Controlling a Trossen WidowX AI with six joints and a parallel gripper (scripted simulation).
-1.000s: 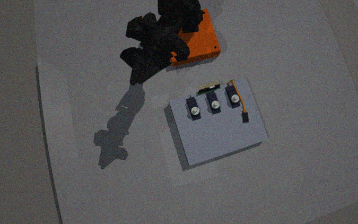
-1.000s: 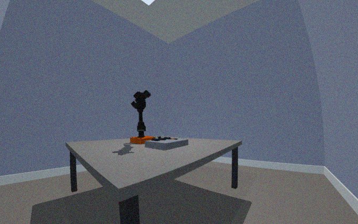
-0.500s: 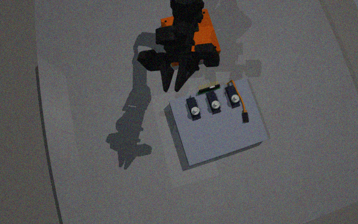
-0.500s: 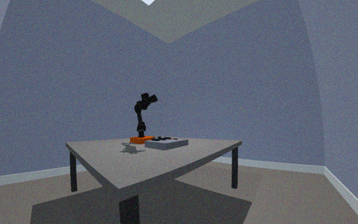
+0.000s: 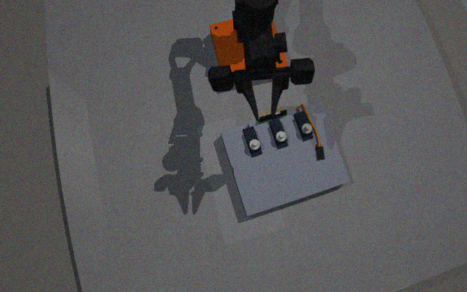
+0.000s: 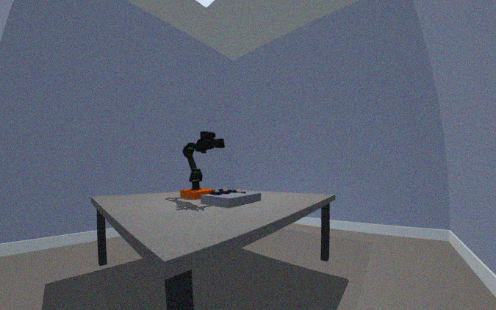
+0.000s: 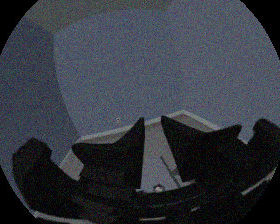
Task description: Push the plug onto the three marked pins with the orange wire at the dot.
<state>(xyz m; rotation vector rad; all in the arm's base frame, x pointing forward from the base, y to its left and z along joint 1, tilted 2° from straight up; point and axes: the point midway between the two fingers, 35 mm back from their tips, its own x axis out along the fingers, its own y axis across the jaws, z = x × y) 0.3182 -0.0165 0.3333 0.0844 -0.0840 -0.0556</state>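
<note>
The holder (image 5: 286,178) (image 6: 230,200) is a pale grey block. The servo motor (image 5: 300,120) at its right has a white horn. Its orange lead (image 5: 313,126) runs to the dark plug (image 5: 319,153), which lies on the block's top at the right. The pin row (image 5: 281,113) is at the block's edge toward the arm base; its coloured band and dot cannot be made out. My gripper (image 5: 265,116) (image 7: 152,119) is partly open, with an empty gap between its fingers. It is high above the holder, and its fingertips overlap the pin row in the top view. The plug is not seen in the wrist view.
Two more dark servos (image 5: 250,135) (image 5: 275,126) with white horns sit on the block, left of the one with the lead. The orange arm base (image 5: 223,47) (image 6: 189,194) stands behind the block on the grey table (image 5: 137,236) (image 6: 164,231).
</note>
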